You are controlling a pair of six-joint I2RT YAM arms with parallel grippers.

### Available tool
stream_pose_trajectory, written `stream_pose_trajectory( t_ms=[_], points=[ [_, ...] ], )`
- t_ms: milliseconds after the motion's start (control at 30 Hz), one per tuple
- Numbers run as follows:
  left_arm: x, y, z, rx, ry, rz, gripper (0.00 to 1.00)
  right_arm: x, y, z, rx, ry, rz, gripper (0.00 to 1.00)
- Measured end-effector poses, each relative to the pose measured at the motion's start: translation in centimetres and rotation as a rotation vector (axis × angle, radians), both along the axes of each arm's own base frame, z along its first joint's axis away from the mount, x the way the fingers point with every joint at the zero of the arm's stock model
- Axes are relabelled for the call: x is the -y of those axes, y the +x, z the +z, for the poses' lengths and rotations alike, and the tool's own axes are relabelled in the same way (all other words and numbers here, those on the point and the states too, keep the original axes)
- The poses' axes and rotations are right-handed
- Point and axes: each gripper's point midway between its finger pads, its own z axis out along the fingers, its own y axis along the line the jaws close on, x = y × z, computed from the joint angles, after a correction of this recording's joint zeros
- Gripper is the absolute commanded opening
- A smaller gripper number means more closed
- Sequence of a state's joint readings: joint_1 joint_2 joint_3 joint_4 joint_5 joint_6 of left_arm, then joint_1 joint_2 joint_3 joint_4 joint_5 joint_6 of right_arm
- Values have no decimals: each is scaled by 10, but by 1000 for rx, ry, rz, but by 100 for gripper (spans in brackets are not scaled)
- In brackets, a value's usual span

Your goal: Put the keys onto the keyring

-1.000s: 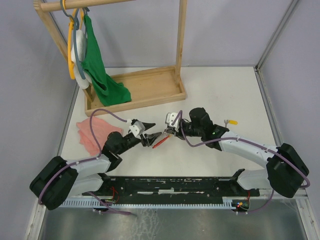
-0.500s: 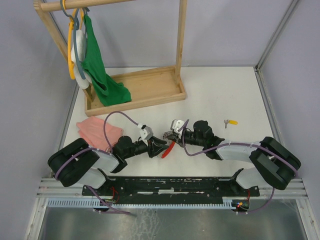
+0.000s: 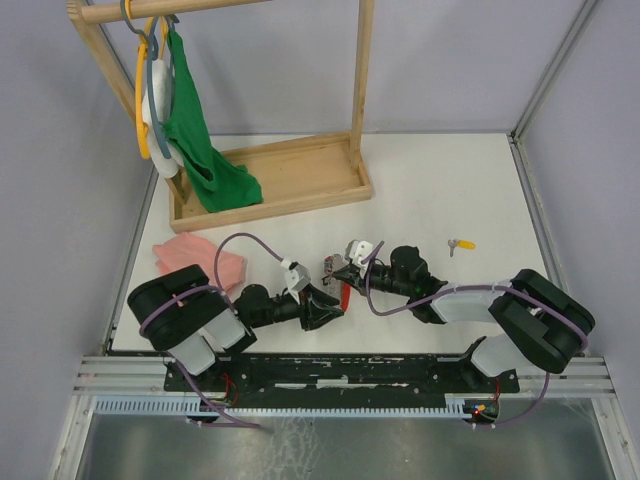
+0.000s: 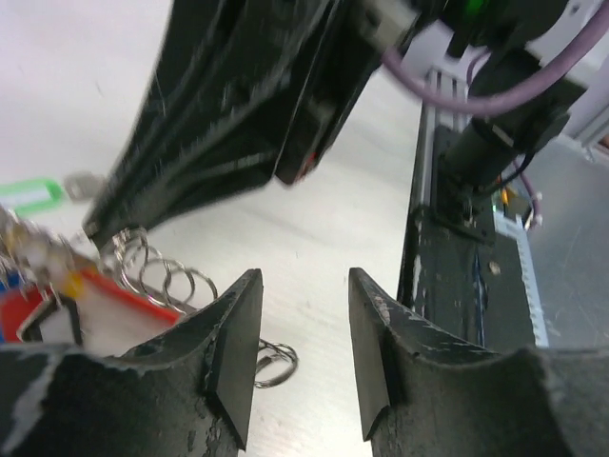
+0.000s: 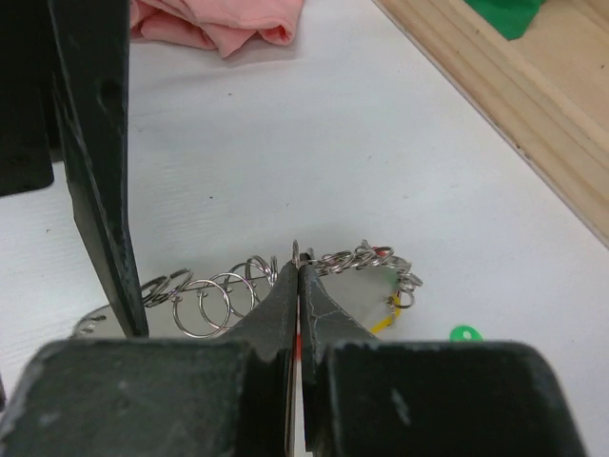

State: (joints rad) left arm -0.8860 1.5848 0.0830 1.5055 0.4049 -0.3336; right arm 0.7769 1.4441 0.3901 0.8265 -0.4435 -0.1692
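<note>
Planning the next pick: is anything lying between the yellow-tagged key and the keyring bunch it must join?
No loose object shows between the yellow-tagged key and the keyring bunch. Only the right arm's wrist sits along that line in the top view, with the right gripper shut on the bunch.

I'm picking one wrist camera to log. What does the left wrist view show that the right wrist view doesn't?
Only left wrist: the left pincer open, and the black base rail. Only right wrist: the pink cloth, the wooden tray. Both: the right pincer shut on the ring chain, held above the white table.
</note>
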Motion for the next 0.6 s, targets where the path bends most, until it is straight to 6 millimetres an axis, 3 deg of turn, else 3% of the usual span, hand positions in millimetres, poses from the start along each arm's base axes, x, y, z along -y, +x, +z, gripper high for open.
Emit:
stream_pose_trajectory(
  t_ms=[267, 400, 600],
  points=[
    [-15, 19, 66, 259, -61, 115, 49, -2, 2, 27, 105, 44, 20, 1],
    [-28, 32, 76, 329, -41, 184, 48, -2, 0, 35, 146, 51, 40, 1],
    [-44, 52, 73, 351, 9, 261, 45, 0, -1, 41, 169, 60, 63, 1]
  ],
)
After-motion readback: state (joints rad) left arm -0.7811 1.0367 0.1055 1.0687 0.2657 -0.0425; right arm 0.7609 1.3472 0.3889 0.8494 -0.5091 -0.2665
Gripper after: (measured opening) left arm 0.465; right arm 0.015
